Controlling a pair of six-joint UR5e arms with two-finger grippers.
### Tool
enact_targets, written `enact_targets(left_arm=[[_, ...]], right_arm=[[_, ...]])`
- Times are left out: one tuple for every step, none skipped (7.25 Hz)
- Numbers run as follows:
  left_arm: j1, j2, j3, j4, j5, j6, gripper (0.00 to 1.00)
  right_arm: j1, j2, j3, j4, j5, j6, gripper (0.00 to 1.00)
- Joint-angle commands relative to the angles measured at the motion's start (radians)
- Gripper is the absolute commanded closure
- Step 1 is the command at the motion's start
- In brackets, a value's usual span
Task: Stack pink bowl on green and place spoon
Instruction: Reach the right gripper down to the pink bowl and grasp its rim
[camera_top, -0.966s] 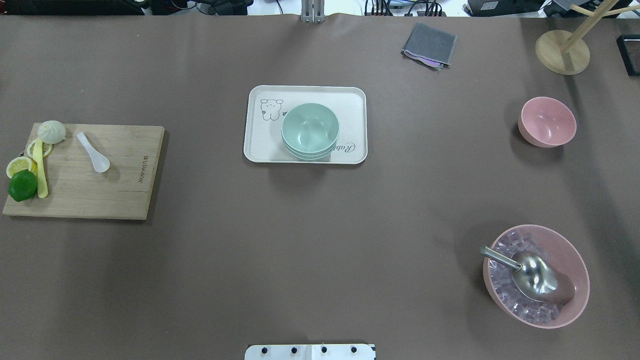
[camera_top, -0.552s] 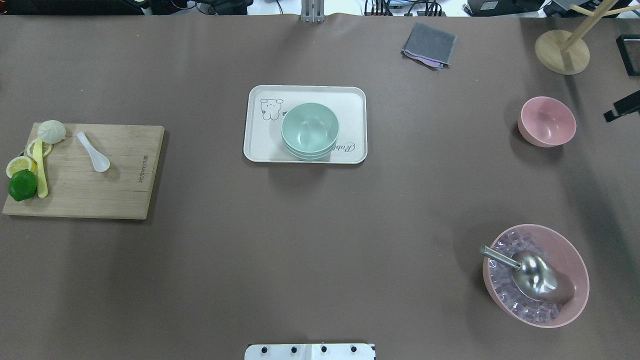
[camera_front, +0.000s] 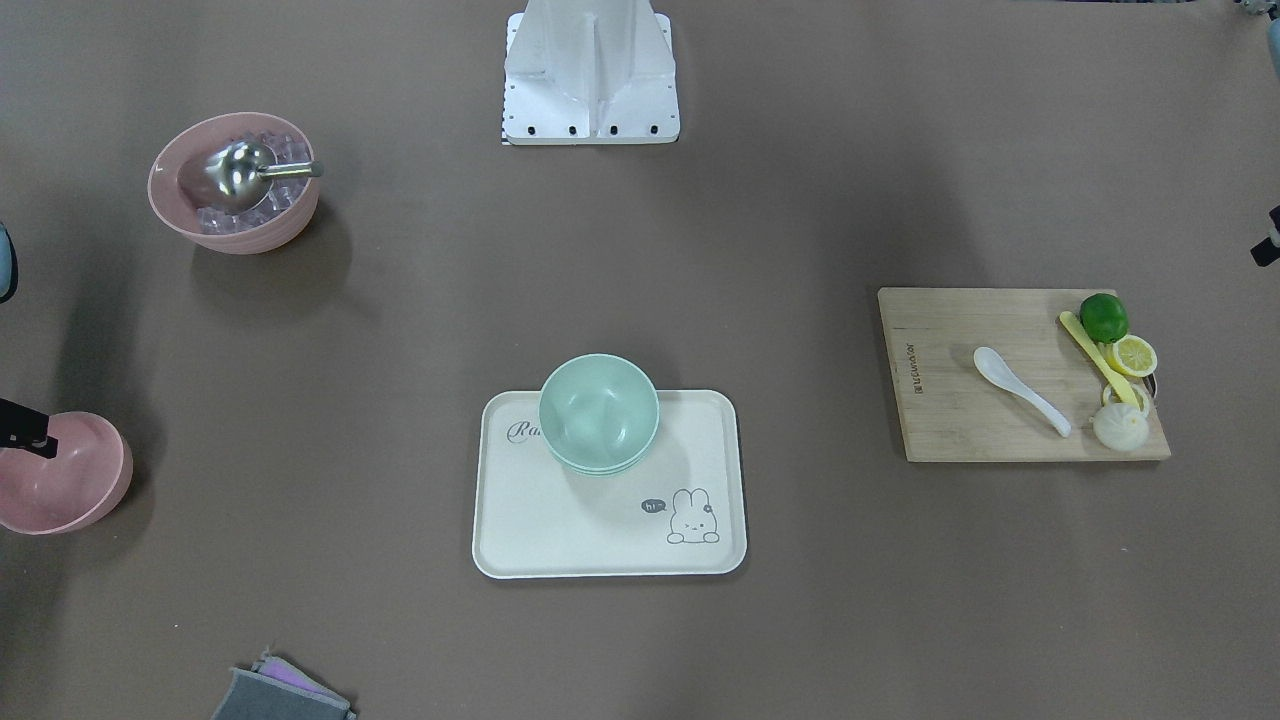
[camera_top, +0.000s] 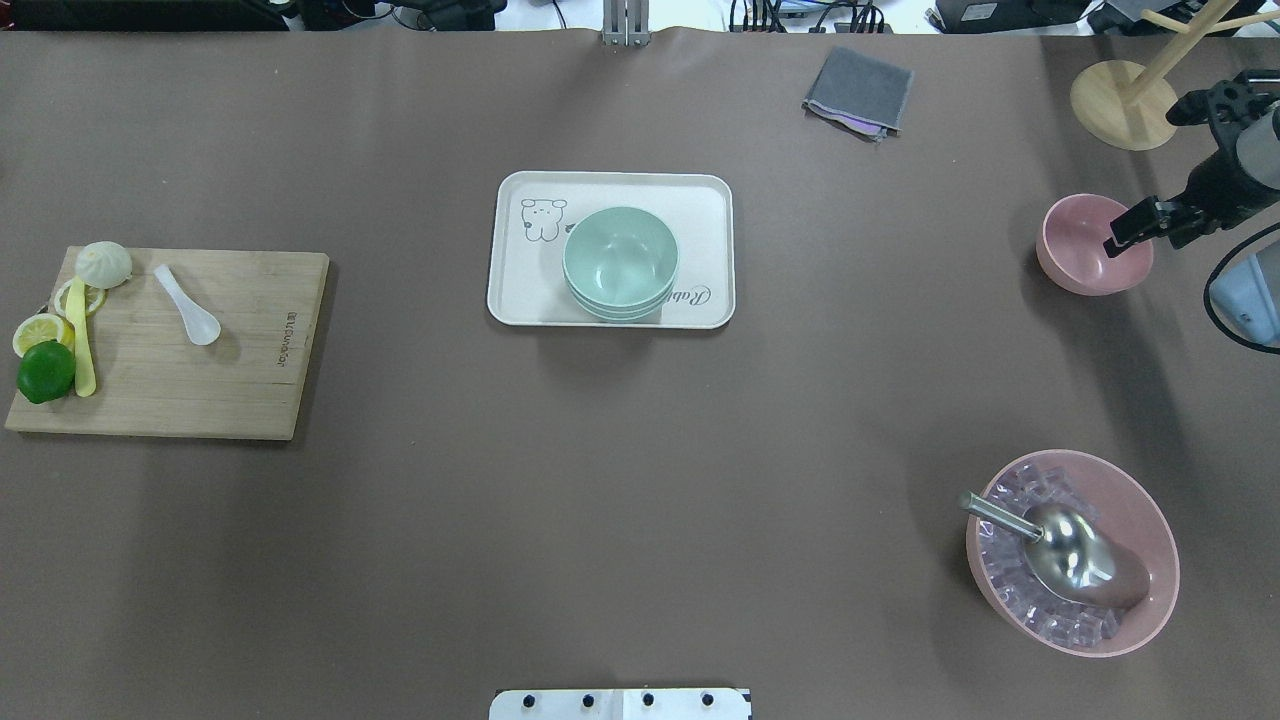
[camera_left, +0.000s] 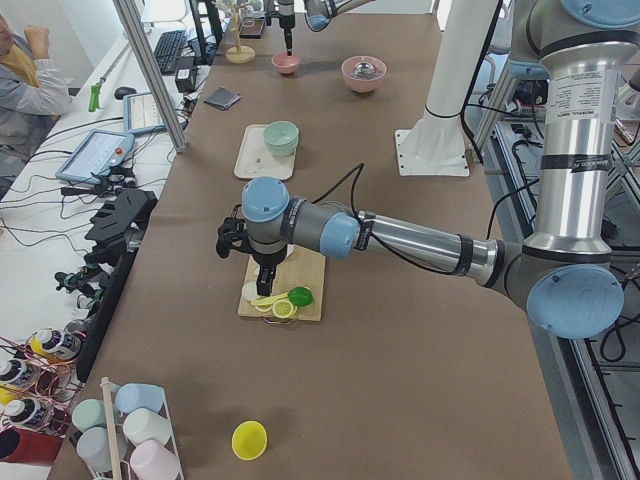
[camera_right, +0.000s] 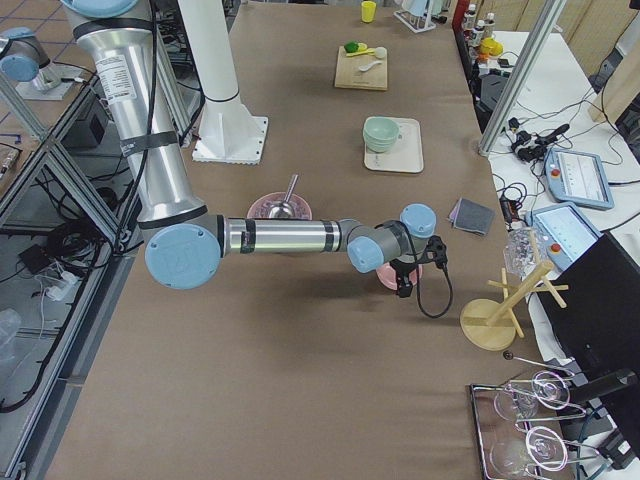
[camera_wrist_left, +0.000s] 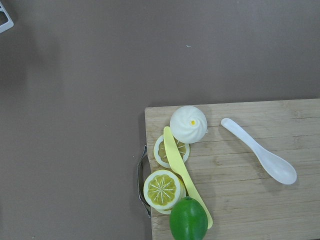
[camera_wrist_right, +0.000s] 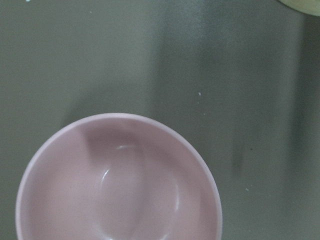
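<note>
The small pink bowl (camera_top: 1075, 240) stands empty at the table's right side and fills the right wrist view (camera_wrist_right: 115, 190). My right gripper (camera_top: 1120, 238) hangs over the bowl's right rim; I cannot tell whether it is open or shut. The stacked green bowls (camera_top: 620, 262) sit on the white tray (camera_top: 520, 295) at the centre. The white spoon (camera_top: 188, 305) lies on the wooden cutting board (camera_top: 240, 390) at the left and shows in the left wrist view (camera_wrist_left: 260, 157). My left gripper (camera_left: 262, 283) hovers above the board's outer end; I cannot tell its state.
A lime (camera_top: 45, 370), lemon slices, a bun (camera_top: 103, 263) and a yellow knife share the board. A large pink bowl (camera_top: 1165, 560) with ice cubes and a metal scoop stands front right. A grey cloth (camera_top: 858, 92) and a wooden stand (camera_top: 1123, 104) are at the back.
My right arm has come in from the right edge, and its gripper now sits over the small pink bowl. The bowls, tray and spoon have not moved.
</note>
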Motion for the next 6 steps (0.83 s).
enact_targets(left_arm=[[0.002,-0.004,0.000,-0.002,-0.001,-0.033,0.02],[0.015,-0.010,0.000,-0.025,0.001,-0.100,0.02],[0.032,-0.010,0.002,-0.048,0.001,-0.133,0.02],[0.063,-0.011,0.000,-0.050,-0.002,-0.239,0.02],[0.142,-0.052,0.000,-0.054,0.001,-0.424,0.02],[0.199,-0.094,0.000,-0.073,0.009,-0.532,0.02]], right_arm=[[-0.016,-0.006,-0.011,0.000,-0.010,0.011,0.99],[-0.016,-0.012,-0.013,0.000,-0.009,0.011,1.00],[-0.014,-0.015,-0.010,0.000,-0.007,0.012,1.00],[-0.010,0.000,0.007,0.000,-0.001,0.046,1.00],[-0.011,0.063,0.024,-0.007,0.002,0.180,1.00],[-0.034,0.122,0.032,0.001,0.011,0.329,1.00]])
